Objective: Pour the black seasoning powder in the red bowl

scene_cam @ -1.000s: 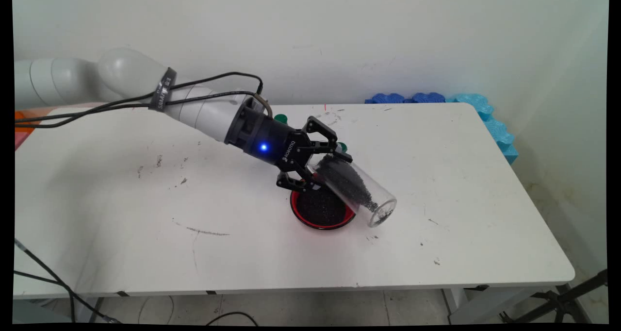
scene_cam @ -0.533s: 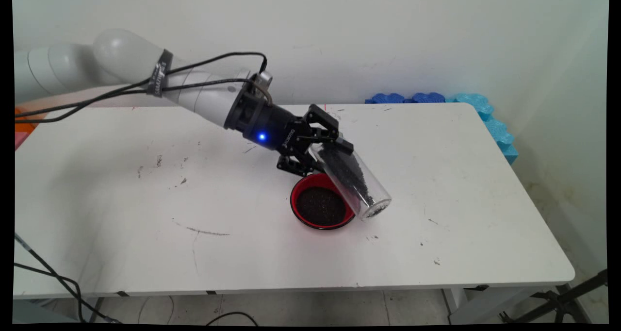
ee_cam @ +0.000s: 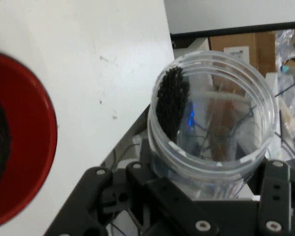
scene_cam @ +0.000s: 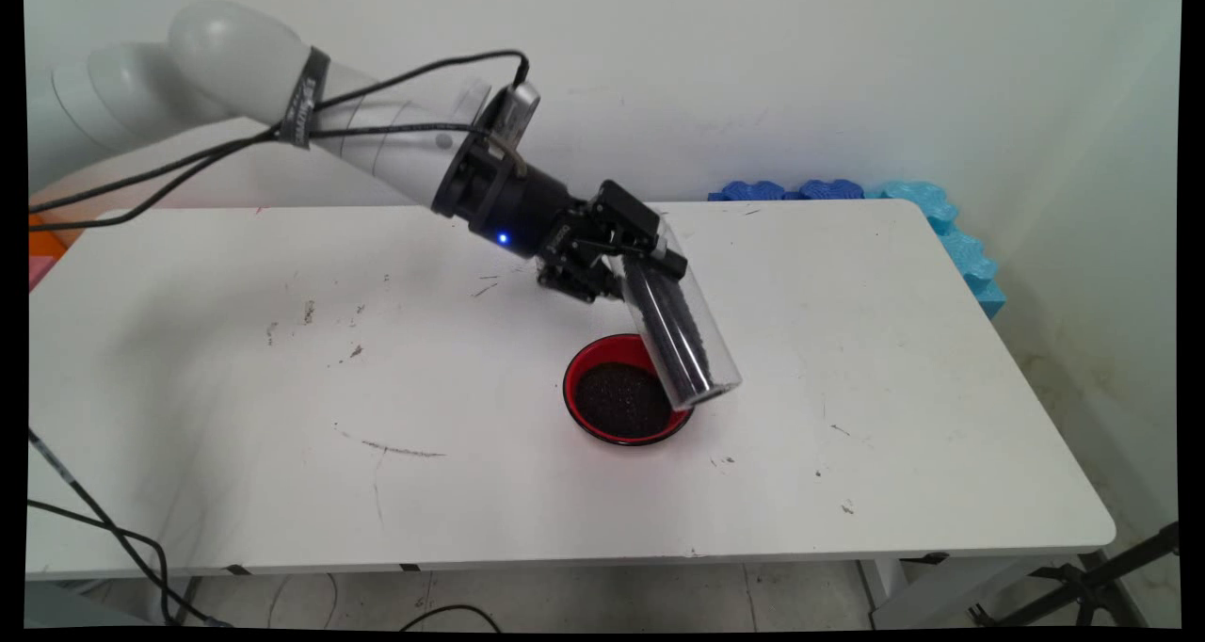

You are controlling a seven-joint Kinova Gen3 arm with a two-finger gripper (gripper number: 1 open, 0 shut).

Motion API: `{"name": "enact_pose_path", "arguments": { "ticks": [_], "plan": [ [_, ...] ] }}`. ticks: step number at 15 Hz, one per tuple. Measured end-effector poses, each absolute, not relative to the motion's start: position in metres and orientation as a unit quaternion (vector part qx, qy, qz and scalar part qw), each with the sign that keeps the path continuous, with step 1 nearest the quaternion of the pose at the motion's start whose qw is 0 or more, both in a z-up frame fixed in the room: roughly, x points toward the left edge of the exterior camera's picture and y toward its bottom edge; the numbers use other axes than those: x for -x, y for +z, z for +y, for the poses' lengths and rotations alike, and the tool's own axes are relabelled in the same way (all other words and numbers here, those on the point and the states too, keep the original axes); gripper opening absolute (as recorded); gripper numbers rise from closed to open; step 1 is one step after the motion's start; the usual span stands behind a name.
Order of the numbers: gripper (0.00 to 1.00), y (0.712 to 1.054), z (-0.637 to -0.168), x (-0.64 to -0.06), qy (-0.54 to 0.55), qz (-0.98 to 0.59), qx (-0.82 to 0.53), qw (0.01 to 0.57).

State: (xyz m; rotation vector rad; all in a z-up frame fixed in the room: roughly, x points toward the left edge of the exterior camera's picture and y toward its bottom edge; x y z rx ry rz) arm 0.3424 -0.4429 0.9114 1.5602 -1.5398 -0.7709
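A clear jar (scene_cam: 680, 327) is clamped near its mouth by the black gripper (scene_cam: 629, 264) and held tilted, mouth up, above the far right rim of a red bowl (scene_cam: 576, 380). Dark granules (ee_cam: 173, 101) line the jar's lower wall; more fill the bowl on the white table (scene_cam: 282, 416).

I see my tool (scene_cam: 629, 264) clamped near the mouth of a clear jar (scene_cam: 680, 331), which tilts base-down toward the right rim of a red bowl (scene_cam: 626, 399). Dark granules lie along the jar's lower side (more of them fill the bowl). The bowl sits on the white tabletop (scene_cam: 282, 416), which is scuffed. Blue foam pieces (scene_cam: 927, 218) line its far right corner.
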Motion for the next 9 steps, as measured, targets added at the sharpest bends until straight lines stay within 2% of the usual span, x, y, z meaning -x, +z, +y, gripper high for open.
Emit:
{"name": "enact_pose_path", "arguments": {
  "ticks": [9],
  "plan": [
    [0.00, 0.956, -0.460, -0.345, -0.198, -0.733, -0.493, 0.425]
  ]
}}
